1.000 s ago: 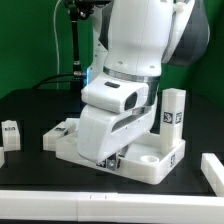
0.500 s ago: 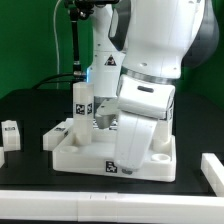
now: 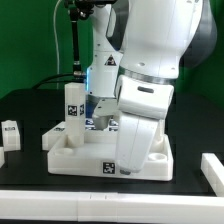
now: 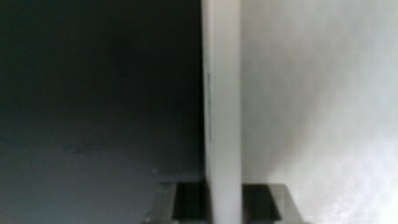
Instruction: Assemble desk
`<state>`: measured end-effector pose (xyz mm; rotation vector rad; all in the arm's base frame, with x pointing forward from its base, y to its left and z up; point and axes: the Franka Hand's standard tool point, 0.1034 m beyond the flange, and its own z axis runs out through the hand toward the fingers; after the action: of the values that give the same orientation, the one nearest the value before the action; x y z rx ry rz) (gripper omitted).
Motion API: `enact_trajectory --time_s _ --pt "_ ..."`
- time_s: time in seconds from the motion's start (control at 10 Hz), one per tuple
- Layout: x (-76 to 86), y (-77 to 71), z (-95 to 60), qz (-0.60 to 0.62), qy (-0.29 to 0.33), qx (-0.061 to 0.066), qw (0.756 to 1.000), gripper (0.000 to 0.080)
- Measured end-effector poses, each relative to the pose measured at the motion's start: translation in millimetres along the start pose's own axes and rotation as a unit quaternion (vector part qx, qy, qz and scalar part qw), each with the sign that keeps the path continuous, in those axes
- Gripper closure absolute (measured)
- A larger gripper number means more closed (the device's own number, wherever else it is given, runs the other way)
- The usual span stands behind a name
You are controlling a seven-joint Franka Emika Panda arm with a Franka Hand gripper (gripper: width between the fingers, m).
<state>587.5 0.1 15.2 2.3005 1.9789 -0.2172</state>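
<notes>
Has swung the tabletop (image 3: 90, 160) round since a second ago, bringing a second upright leg (image 3: 73, 104) into view left of centre, a touch further left than half a second back. Sits low centre in the exterior view, on the black table (image 3: 25, 105). Hides most of the gripper (image 3: 100, 122) behind the arm there. Shows only in the wrist view: dark fingers (image 4: 187, 205) pressed together on a thin white edge, seemingly the tabletop's rim. Leaves bare table between tabletop and a loose leg (image 3: 10, 133) at far left, likewise toward a white block (image 3: 212, 170) at lower right.
</notes>
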Motion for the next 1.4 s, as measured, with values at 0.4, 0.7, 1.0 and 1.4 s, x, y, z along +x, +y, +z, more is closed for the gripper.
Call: enact_trajectory --time_s 0.4,0.7,1.0,1.4 --pt "22.1 40.3 -3.3 -0.01 -0.001 -0.009 1.0 0.0737" --pt "41.0 60.6 -6.5 -0.02 -0.002 -0.021 1.0 0.0737" --pt "52.5 67.7 -14.5 -0.024 -0.007 -0.031 0.999 0.0737" --pt "55.5 68.2 -18.8 -0.022 -0.014 -0.031 0.999 0.0737"
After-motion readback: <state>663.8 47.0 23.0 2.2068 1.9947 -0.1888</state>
